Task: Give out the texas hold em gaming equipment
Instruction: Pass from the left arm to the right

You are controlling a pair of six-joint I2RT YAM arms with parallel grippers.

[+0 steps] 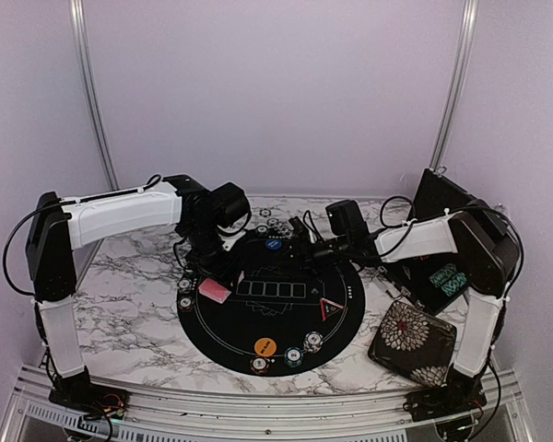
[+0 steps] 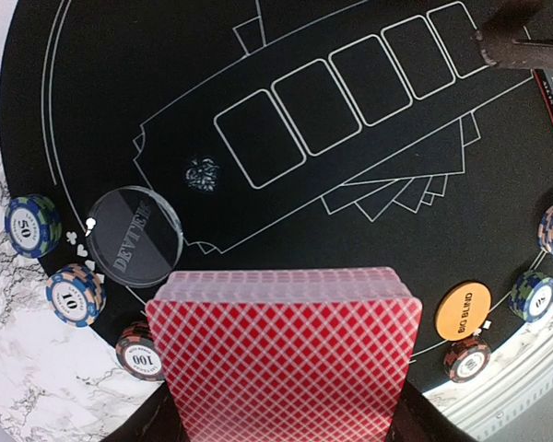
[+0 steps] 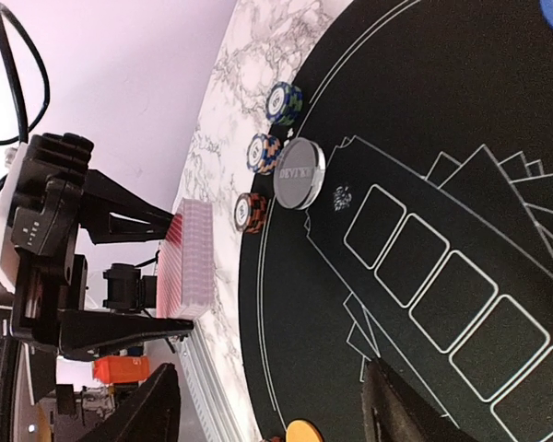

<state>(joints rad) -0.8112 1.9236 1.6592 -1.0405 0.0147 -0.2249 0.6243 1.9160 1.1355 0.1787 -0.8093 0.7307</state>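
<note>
**Fingers, card deck, hazards and containers**

**Left fingers** (image 3: 129,219): clenched on opposite edges of the deck of red-backed cards (image 2: 286,359). The deck is held clear of the surface over the left rim of the round black mat (image 1: 221,331).

**Right fingers** (image 3: 152,410): spread apart with nothing between them, over the far-right part of the mat.

**Hazards**
- The deck is gripped by its edges only. A looser squeeze or a tilt would likely let the lower cards slide out and scatter.
- Three chip stacks, marked 50 (image 2: 32,225), 10 (image 2: 76,295) and 100 (image 2: 138,350), stand just beside the deck, together with the clear dealer disc (image 2: 134,236). A careless descent here would likely topple or shove them.
- Both arms reach over the same mat, so a crossing move risks one arm striking the other.

**Containers**
- Black case (image 1: 442,204): far right of the tabletop (image 1: 129,304), lid raised. Rows of teal-striped chips (image 1: 445,279) lie inside.
- Floral pouch (image 1: 413,343): near right, just beside the case, lying flat. Its contents are not visible.

**Laid out on the mat**
- Orange disc (image 1: 264,347) near the near rim.
- Blue disc (image 1: 274,245) at the far side.
- Red-edged triangle (image 1: 329,308) on the right.
- More chip stacks (image 1: 295,354) along the near rim.
</note>
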